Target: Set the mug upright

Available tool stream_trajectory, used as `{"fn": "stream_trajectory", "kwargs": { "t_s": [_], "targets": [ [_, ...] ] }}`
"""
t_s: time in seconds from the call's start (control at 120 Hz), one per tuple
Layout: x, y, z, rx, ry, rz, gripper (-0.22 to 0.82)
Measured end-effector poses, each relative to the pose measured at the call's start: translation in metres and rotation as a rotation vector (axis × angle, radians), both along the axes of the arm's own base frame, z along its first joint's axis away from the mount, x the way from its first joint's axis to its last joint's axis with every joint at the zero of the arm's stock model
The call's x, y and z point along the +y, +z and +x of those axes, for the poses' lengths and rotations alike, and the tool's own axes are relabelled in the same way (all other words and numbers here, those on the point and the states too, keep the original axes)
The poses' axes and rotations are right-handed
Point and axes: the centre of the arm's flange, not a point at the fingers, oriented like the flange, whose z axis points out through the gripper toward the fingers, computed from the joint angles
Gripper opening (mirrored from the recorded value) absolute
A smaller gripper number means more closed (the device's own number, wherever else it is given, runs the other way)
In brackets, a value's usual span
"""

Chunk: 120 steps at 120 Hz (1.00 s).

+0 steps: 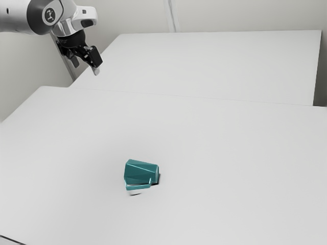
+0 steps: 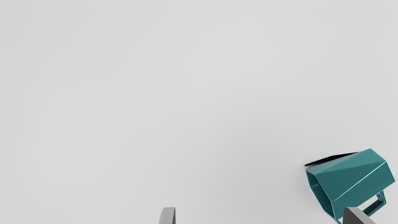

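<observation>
The exterior view looks down from beside the arm, the wrist view closer, both sharing the mug.

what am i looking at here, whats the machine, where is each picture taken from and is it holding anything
The machine is a robot arm, pale with dark parts, ending in a black tool with two fingers for grasping.

The exterior view is taken from beside the arm, which comes in from that view's upper left. The wrist view is taken from the arm's own hand, looking at the table; the two grey shapes at its bottom edge are the tool's fingertips.

On the pale table lies a teal, angular mug, tipped on its side. The wrist view shows its open mouth and its handle.

Nothing is held: the fingers stand apart, well above the table.
</observation>
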Motion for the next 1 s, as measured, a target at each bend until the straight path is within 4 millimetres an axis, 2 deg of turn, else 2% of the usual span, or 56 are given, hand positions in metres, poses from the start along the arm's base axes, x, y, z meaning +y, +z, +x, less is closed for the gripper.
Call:
{"fn": "stream_trajectory", "kwargs": {
  "t_s": [0.292,0.4,0.55,0.725,0.933,1.0],
  "targets": [
    [0.003,-0.003,-0.001,-0.001,0.006,-0.004,0.59],
    [0.003,-0.017,-0.003,0.013,0.009,-0.03,0.59],
    [0.007,-0.049,-0.01,0.037,0.025,-0.09,0.59],
    [0.037,-0.093,-0.025,0.053,0.111,-0.208,0.59],
    [0.032,-0.134,-0.056,0.05,0.159,-0.356,0.59],
    [0.037,-0.145,-0.065,0.049,0.188,-0.401,0.59]
  ]
}}
